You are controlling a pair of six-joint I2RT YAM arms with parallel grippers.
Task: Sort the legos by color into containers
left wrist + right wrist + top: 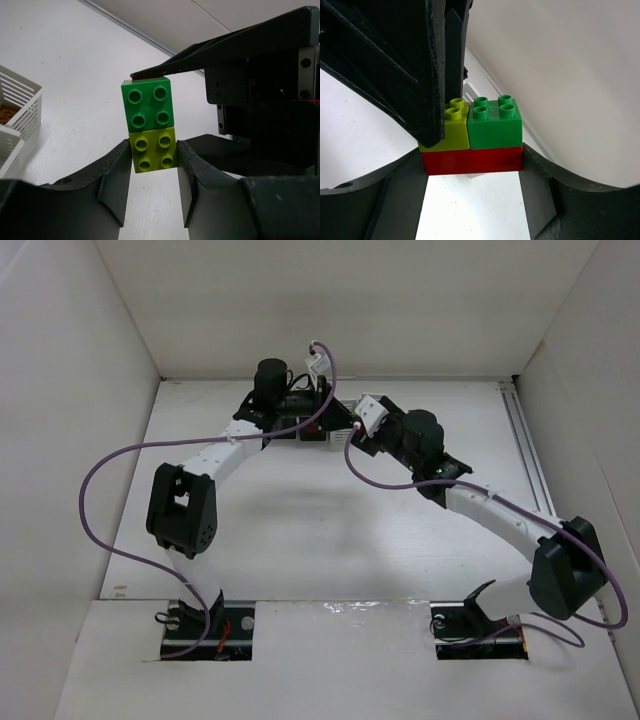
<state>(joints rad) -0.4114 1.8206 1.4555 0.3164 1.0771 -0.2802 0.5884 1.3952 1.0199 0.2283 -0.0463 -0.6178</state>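
A lego stack hangs between both grippers above the table. It is a long red brick (472, 160) with a yellow-green brick (450, 134) and a green brick (495, 125) side by side on it. My right gripper (472, 172) is shut on the ends of the red brick. My left gripper (154, 156) is shut on the yellow-green brick (152, 150), with the green brick (147, 106) just beyond it. In the top view the grippers meet at the back centre: left (318, 422), right (352, 430).
A white slotted basket (22, 97) stands at the left of the left wrist view with an orange-brown brick (7, 114) in it. The other baskets are mostly hidden under the arms in the top view. White walls enclose the table (320, 530).
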